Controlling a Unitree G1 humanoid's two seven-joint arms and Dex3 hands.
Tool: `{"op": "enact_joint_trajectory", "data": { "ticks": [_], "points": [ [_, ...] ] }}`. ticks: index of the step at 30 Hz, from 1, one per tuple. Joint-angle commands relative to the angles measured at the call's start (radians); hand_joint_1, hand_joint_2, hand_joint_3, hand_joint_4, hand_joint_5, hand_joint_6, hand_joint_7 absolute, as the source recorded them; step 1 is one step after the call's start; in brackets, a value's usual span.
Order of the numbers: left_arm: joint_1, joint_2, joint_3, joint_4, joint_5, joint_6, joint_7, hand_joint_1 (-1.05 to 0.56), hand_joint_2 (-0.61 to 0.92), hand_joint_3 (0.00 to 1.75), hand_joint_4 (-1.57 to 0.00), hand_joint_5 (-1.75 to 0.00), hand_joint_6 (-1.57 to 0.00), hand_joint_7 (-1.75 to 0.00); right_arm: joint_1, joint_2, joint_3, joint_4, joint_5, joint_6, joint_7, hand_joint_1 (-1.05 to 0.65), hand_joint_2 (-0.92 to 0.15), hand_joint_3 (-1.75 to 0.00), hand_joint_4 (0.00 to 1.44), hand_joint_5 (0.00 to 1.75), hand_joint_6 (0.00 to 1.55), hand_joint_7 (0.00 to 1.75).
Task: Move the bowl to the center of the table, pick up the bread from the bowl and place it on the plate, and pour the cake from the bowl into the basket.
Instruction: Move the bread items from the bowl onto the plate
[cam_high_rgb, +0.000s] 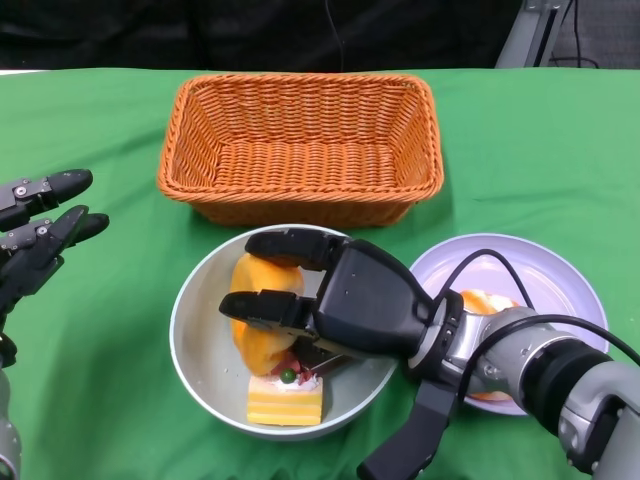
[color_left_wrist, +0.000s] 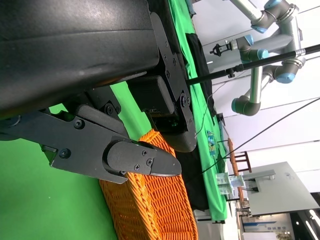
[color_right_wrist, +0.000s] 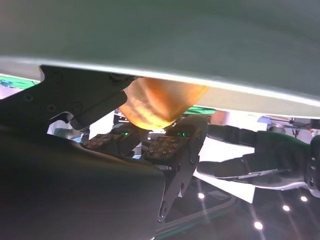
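Right hand (cam_high_rgb: 340, 300): reached down into the bowl (cam_high_rgb: 185, 330), fingers open around the bread (cam_high_rgb: 262, 278) on both sides, one above and one below in the head view. Not yet gripping it, still low inside the bowl and not lifted clear. Confirmed from the right wrist view: orange crust between the open dark fingers, close under the bowl's pale rim.

Left hand (cam_high_rgb: 40, 240): held nothing, fingers spread, well apart from the bowl over the green table (cam_high_rgb: 560, 150).

Found the bowl just in front of the basket (cam_high_rgb: 300, 140), with the plate (cam_high_rgb: 550, 275) beside it on the right. Noted the cake (cam_high_rgb: 285, 398) lying in the bowl, just beside the bread and close to the lower fingers.

Risks, as judged:
- Could drag or tip the cake on the lift, given how near it sat to the fingers.
- Could lose the rounded, soft-looking bread from a shallow two-sided hold.
- Could catch the bowl's rim and shift or tilt the unsteadied bowl.
- Could crowd the orange piece (cam_high_rgb: 480, 300) already on the plate, partly hidden under the wrist.
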Motion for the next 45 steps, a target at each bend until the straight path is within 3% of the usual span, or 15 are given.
{"op": "enact_joint_trajectory", "data": {
  "ticks": [1,20,22,27,28,30,31,36,37,38,40,42,43,45],
  "points": [
    [-0.002,0.012,0.000,-0.004,0.007,-0.004,0.021,-0.45,0.92,0.20,-1.15,-0.03,-1.10,0.00,-0.019,0.000,0.005,0.007,0.008,0.000,-0.006,-0.52,-0.77,-0.01,0.70,0.01,0.75,0.01],
    [-0.003,0.004,0.000,-0.008,-0.004,0.002,0.015,-0.46,0.92,0.19,-1.15,-0.03,-1.10,0.00,-0.032,0.031,0.027,0.045,-0.002,-0.025,-0.063,-0.44,-0.76,0.00,0.80,0.03,0.87,0.01],
    [-0.004,0.004,-0.002,-0.009,-0.001,0.001,0.018,-0.46,0.92,0.19,-1.15,-0.02,-1.11,-0.01,-0.040,0.034,0.043,0.051,-0.015,-0.019,-0.076,-0.48,-0.79,-0.01,0.93,0.10,0.98,0.04],
    [-0.006,0.002,-0.001,-0.008,-0.005,0.000,0.011,-0.45,0.92,0.20,-1.15,-0.03,-1.11,-0.01,-0.048,0.031,0.056,0.052,-0.006,-0.037,-0.065,-0.45,-0.83,-0.01,1.02,0.15,1.05,0.04],
    [-0.006,0.001,-0.001,-0.007,-0.003,0.000,0.016,-0.45,0.92,0.20,-1.16,-0.03,-1.11,-0.01,-0.050,0.029,0.057,0.051,-0.003,-0.060,-0.079,-0.44,-0.83,-0.01,1.04,0.19,1.08,0.04],
    [-0.007,-0.001,-0.001,-0.004,-0.003,0.001,0.018,-0.46,0.92,0.21,-1.16,-0.03,-1.11,-0.01,-0.053,0.027,0.057,0.050,0.000,-0.090,-0.103,-0.38,-0.82,0.00,0.95,0.62,1.16,0.04],
    [-0.007,-0.001,-0.001,-0.004,-0.003,0.001,0.018,-0.46,0.92,0.21,-1.16,-0.03,-1.12,-0.01,-0.054,0.026,0.058,0.051,0.000,-0.098,-0.109,-0.38,-0.82,0.00,0.92,0.72,1.17,0.04],
    [-0.007,-0.001,-0.001,-0.003,-0.002,0.000,0.020,-0.46,0.92,0.21,-1.16,-0.03,-1.12,-0.01,-0.059,0.026,0.060,0.055,-0.004,-0.101,-0.141,-0.37,-0.82,0.00,0.88,0.83,1.19,0.03],
    [-0.007,-0.001,-0.001,-0.003,-0.001,0.000,0.021,-0.46,0.92,0.22,-1.16,-0.03,-1.12,-0.01,-0.061,0.026,0.061,0.055,-0.006,-0.100,-0.161,-0.38,-0.79,0.00,0.86,1.14,1.24,0.06],
    [-0.007,-0.001,-0.001,-0.003,-0.001,-0.001,0.022,-0.46,0.92,0.22,-1.17,-0.03,-1.12,-0.01,-0.063,0.026,0.063,0.056,-0.008,-0.099,-0.175,-0.38,-0.78,0.00,0.84,1.28,1.25,0.06],
    [-0.007,0.000,-0.002,-0.001,0.001,-0.002,0.022,-0.46,0.92,0.23,-1.17,-0.03,-1.11,-0.01,-0.069,0.020,0.059,0.057,-0.002,-0.105,-0.174,-0.39,-0.78,-0.01,0.78,1.49,1.26,0.08],
    [-0.006,0.003,-0.004,-0.001,0.005,-0.002,0.022,-0.46,0.92,0.24,-1.17,-0.03,-1.11,-0.01,-0.074,0.014,0.056,0.055,0.002,-0.112,-0.171,-0.39,-0.79,-0.01,0.75,1.57,1.26,0.08],
    [-0.006,0.004,-0.005,-0.001,0.007,-0.003,0.021,-0.46,0.92,0.24,-1.17,-0.03,-1.11,0.00,-0.075,0.011,0.055,0.054,0.003,-0.116,-0.171,-0.38,-0.80,0.00,0.71,1.65,1.24,0.15],
    [-0.007,0.004,-0.005,0.001,0.008,-0.004,0.021,-0.46,0.92,0.25,-1.17,-0.03,-1.11,-0.01,-0.080,-0.002,0.050,0.050,0.007,-0.128,-0.172,-0.38,-0.80,0.00,0.69,1.68,1.07,0.50]
  ]
}}
